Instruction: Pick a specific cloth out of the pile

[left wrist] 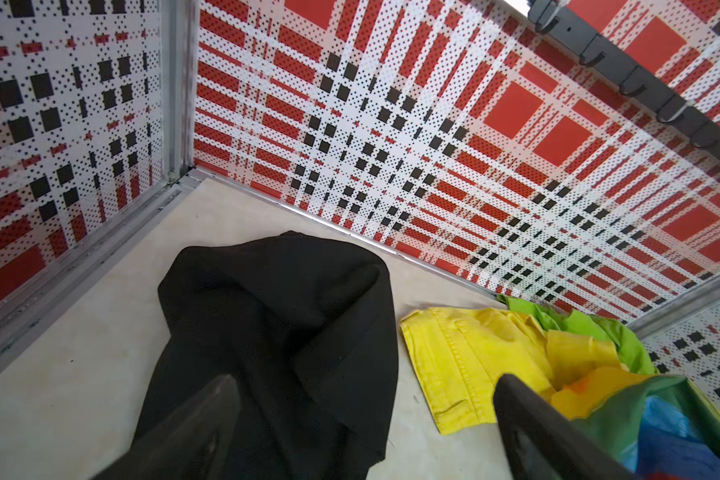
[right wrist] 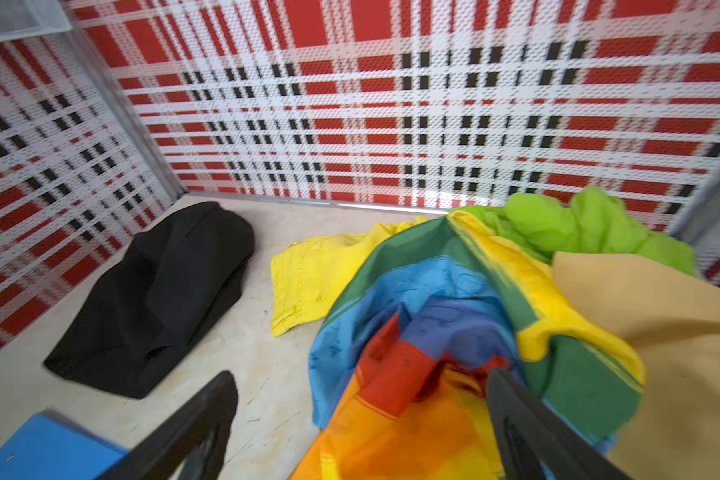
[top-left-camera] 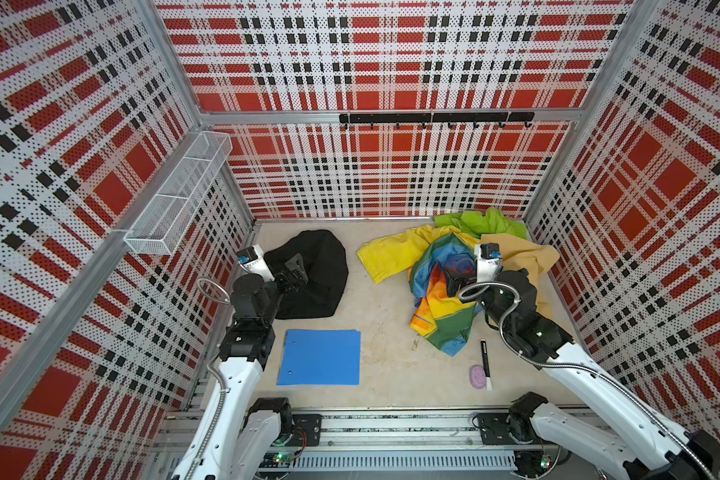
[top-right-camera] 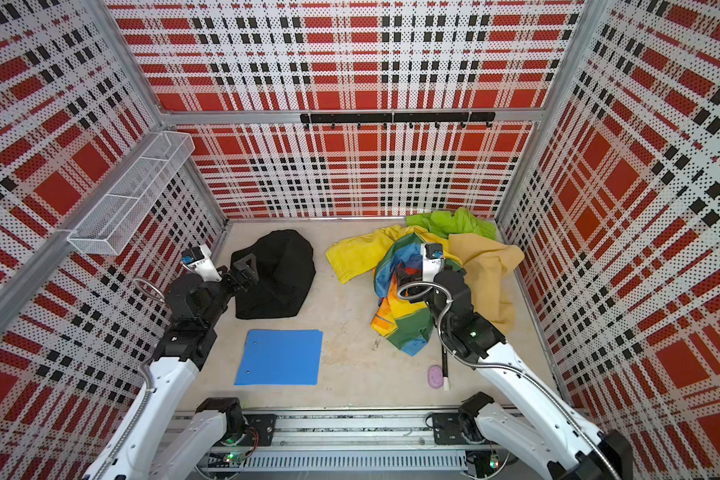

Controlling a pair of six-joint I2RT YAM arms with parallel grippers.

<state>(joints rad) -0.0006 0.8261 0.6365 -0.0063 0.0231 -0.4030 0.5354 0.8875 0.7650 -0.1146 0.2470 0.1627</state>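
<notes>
Farthest left in both top views, the left gripper [top-left-camera: 296,270] hangs over the near edge of the black cloth [top-left-camera: 323,270], its jaws spread wide. The left wrist view shows nothing between them. The black cloth lies crumpled by itself on the table [top-left-camera: 383,332], behind the blue folder [top-left-camera: 319,357], with bare table between it and the pile [top-left-camera: 433,266] of bright cloths to the right. Over that pile's rainbow-patched cloth [top-left-camera: 437,316], the right gripper [top-left-camera: 454,282] hovers with jaws wide apart and empty. The separation looks finished, and judging by the layout, only drawing both arms back seems left.
</notes>
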